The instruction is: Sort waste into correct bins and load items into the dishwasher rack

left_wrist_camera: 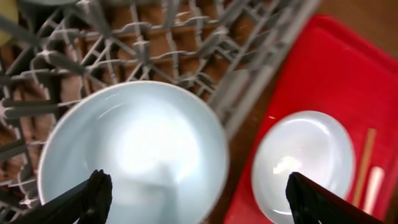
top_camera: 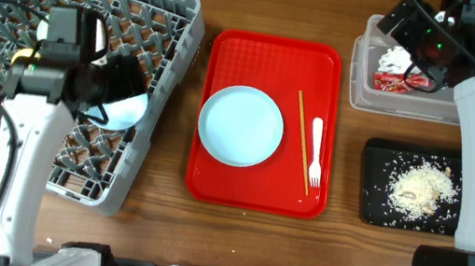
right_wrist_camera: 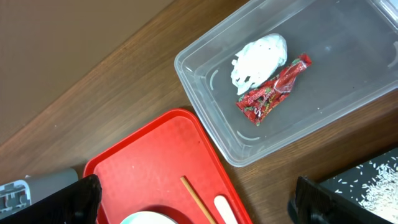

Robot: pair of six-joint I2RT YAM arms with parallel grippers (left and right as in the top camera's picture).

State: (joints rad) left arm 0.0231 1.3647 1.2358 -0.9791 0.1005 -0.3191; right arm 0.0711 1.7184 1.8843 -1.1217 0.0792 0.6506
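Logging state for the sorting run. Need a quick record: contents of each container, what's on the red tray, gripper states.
dishwasher rack: pale blue bowl inside
red tray: pale blue plate, one chopstick, white fork
clear tub: white napkin, red wrapper
black tray: rice scraps
left gripper: open, over the bowl
right gripper: open, empty, above the clear tub

Bright, even light from above, soft shadows on the worktop point(top_camera: 241, 237). The left wrist view is smeared, probably by motion, with glare whitening the pale blue bowl point(left_wrist_camera: 134, 155); the right wrist view is sharp
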